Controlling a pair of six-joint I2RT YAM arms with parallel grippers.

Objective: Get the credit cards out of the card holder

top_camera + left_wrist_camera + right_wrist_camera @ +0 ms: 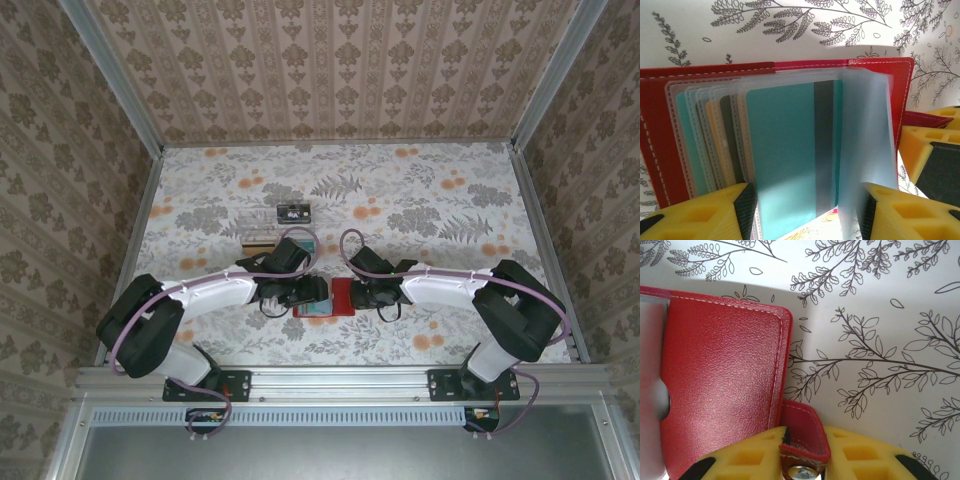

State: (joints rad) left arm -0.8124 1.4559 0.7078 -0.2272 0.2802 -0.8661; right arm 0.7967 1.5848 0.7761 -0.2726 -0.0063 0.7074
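The red card holder (655, 125) lies open on the table (340, 298), its clear sleeves fanned out with several credit cards in them. In the front sleeve sits a teal card (785, 150) with a grey stripe. My left gripper (807, 210) is open, its pads either side of that card and of a loose sleeve leaf (865, 130). My right gripper (805, 445) is shut on the holder's small red tab (807, 432), beside the red cover (725, 380). A black card (293, 212) lies on the table behind the left arm.
A clear plastic tray (258, 238) stands just left of the black card. Both arms (215, 295) (450, 285) meet over the holder near the front of the floral table (420, 190). Patterned walls close it in on three sides.
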